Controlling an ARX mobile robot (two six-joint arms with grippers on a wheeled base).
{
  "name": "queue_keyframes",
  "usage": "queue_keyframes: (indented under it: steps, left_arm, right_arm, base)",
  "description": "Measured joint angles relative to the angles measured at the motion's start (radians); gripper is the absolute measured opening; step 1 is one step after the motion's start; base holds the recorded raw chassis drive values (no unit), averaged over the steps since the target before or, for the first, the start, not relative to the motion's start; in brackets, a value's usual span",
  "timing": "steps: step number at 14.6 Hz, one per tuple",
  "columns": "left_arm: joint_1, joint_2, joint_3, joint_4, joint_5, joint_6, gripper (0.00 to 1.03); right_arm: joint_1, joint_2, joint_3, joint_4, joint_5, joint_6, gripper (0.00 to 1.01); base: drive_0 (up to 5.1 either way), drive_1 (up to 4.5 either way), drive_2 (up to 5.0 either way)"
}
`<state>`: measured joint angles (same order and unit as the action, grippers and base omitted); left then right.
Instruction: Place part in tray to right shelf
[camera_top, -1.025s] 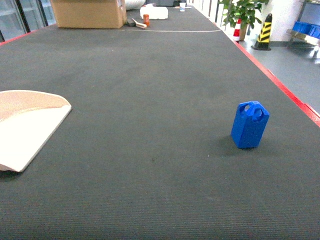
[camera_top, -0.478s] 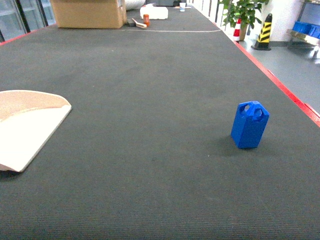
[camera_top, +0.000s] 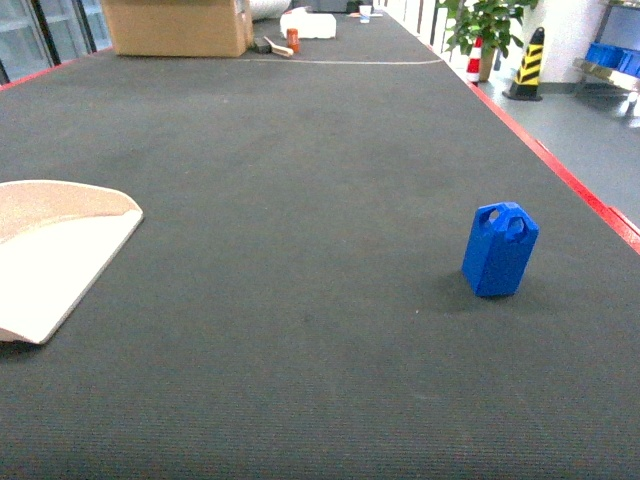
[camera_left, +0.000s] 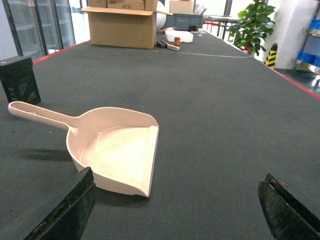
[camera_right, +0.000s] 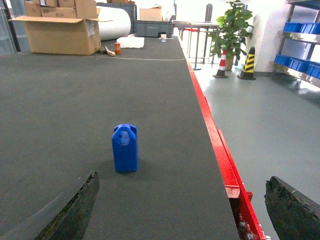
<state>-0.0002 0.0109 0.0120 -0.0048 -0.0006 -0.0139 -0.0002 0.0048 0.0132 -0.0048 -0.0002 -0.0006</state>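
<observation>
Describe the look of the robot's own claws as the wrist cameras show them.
Only the fingertips show. The left claw has two black fingers with flat, matte, angular faces at the frame's lower corners. The right claw has similar dark fingers, rougher and scuffed, with yellowish-green specks. No cables, markings or arm links are visible, and the head view shows no arm at all.

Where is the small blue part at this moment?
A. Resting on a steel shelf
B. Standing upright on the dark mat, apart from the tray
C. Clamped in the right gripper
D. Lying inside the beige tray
B: the part stands upright on the dark mat, far right of the tray, with nothing touching it.
</observation>
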Motion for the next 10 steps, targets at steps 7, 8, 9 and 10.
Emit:
queue_keyframes:
  steps: [7,8,9,10]
  left_arm:
    - [0.0,0.0,0.0,0.0,0.0,0.0,0.98]
    - [0.0,0.0,0.0,0.0,0.0,0.0,0.98]
    - [0.0,0.0,0.0,0.0,0.0,0.0,0.98]
    - [0.0,0.0,0.0,0.0,0.0,0.0,0.98]
  right_arm:
    - [0.0,0.0,0.0,0.0,0.0,0.0,0.98]
    - [0.0,0.0,0.0,0.0,0.0,0.0,0.98]
    - [0.0,0.0,0.0,0.0,0.0,0.0,0.98]
    - [0.0,0.0,0.0,0.0,0.0,0.0,0.98]
  base:
    - [0.0,0.0,0.0]
    - [0.0,0.0,0.0]
    - [0.0,0.0,0.0]
    - [0.0,0.0,0.0]
